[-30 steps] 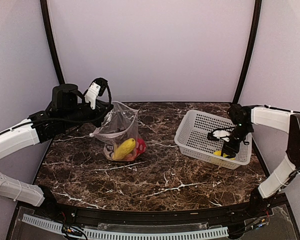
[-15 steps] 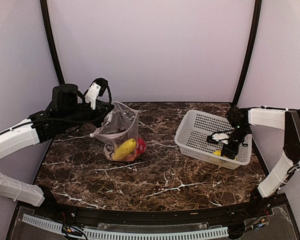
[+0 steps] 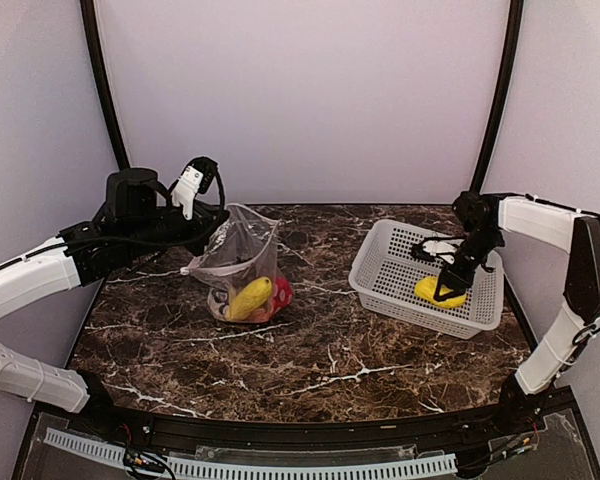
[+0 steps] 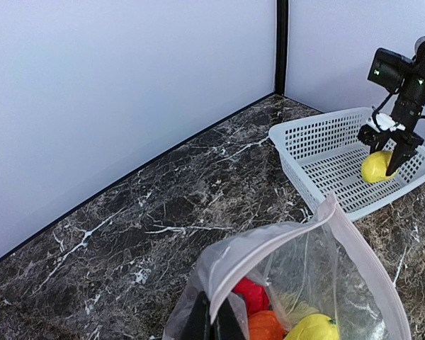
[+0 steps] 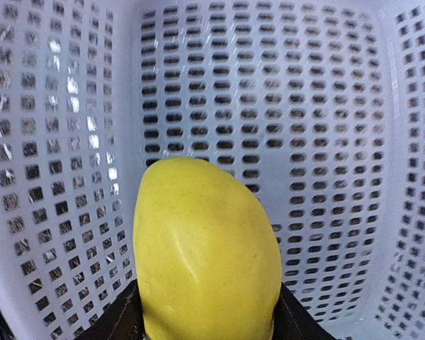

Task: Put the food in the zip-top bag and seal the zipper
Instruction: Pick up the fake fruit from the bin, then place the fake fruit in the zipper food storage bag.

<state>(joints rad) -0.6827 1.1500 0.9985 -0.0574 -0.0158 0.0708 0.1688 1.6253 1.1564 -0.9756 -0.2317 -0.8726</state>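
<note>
The clear zip-top bag (image 3: 242, 255) stands open on the marble table. My left gripper (image 3: 212, 222) is shut on its rim, seen in the left wrist view as dark fingertips (image 4: 214, 322) pinching the plastic. The pinkish-white zipper (image 4: 283, 237) arches over the open mouth. Inside lie a yellow piece (image 3: 250, 297), a red piece (image 4: 251, 294) and an orange one (image 4: 265, 326). My right gripper (image 3: 445, 290) is shut on another yellow piece of food (image 5: 205, 248), holding it above the floor of the white basket (image 3: 390, 250).
The perforated basket floor shows behind the held piece in the right wrist view, with walls at left and right. Bare marble lies between the bag and the basket (image 4: 304, 152). Purple walls and black poles close off the back.
My right gripper has closed on the yellow piece and raised it off the basket floor, shifting slightly toward the back. The left arm and the bag have not moved.
</note>
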